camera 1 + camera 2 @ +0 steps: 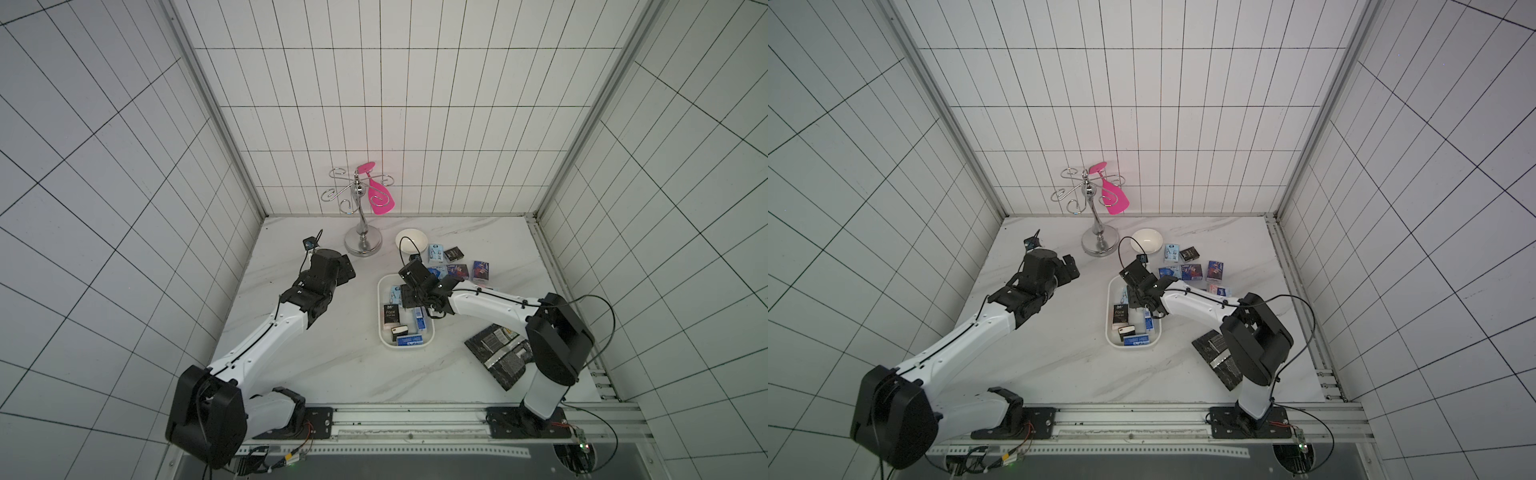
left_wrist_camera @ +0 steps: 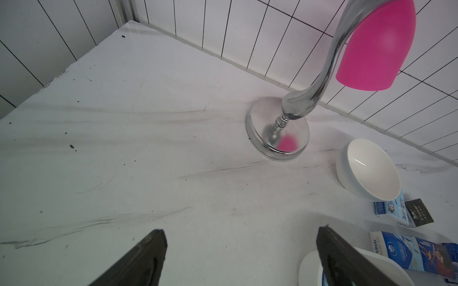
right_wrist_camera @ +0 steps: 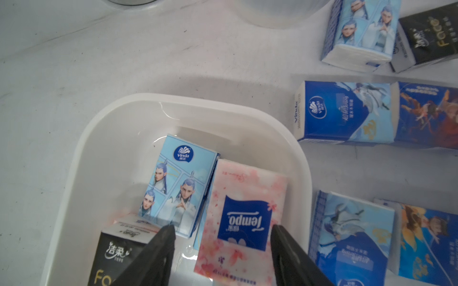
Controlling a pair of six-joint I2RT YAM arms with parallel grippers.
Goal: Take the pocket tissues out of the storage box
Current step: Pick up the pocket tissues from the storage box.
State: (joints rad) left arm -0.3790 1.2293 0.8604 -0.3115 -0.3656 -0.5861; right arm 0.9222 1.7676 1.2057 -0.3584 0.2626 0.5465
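**Editor:** Where does the right gripper (image 3: 223,226) stand?

**Photographer:** Low over the far end of the storage box (image 3: 188,99), its fingers spread on either side of a pale pink packet (image 3: 244,213) of the pocket tissues. One finger looks to be at the packet's edge and the other is apart from it. Nothing is pinched.

**Editor:** How does that packet lie?

**Photographer:** Its long axis runs straight out ahead of the gripper, in line with the fingers, so a squeeze would fall across its narrow width. It overlaps the edge of a light blue packet (image 3: 178,183). A black packet (image 3: 116,252) sits just beside the other finger.

**Editor:** Which arm has the job?

**Photographer:** The right, plainly. The left gripper (image 2: 240,230) hangs spread and empty over bare desk (image 2: 124,148) near the chrome stand (image 2: 277,133), well apart from the box.

**Editor:** Room to move?

**Photographer:** Tight inside. The box wall is near on the pink packet's outer side, and neighbours crowd the other. Straight up looks the safest way out, to my eye. Beyond that wall, loose packets (image 1: 458,271) already lie on the desk, with the white bowl (image 1: 422,241) just past them. Blue packets (image 1: 409,340) sit at the box's near end. Foil pouches (image 1: 494,353) lie by the right arm's base.
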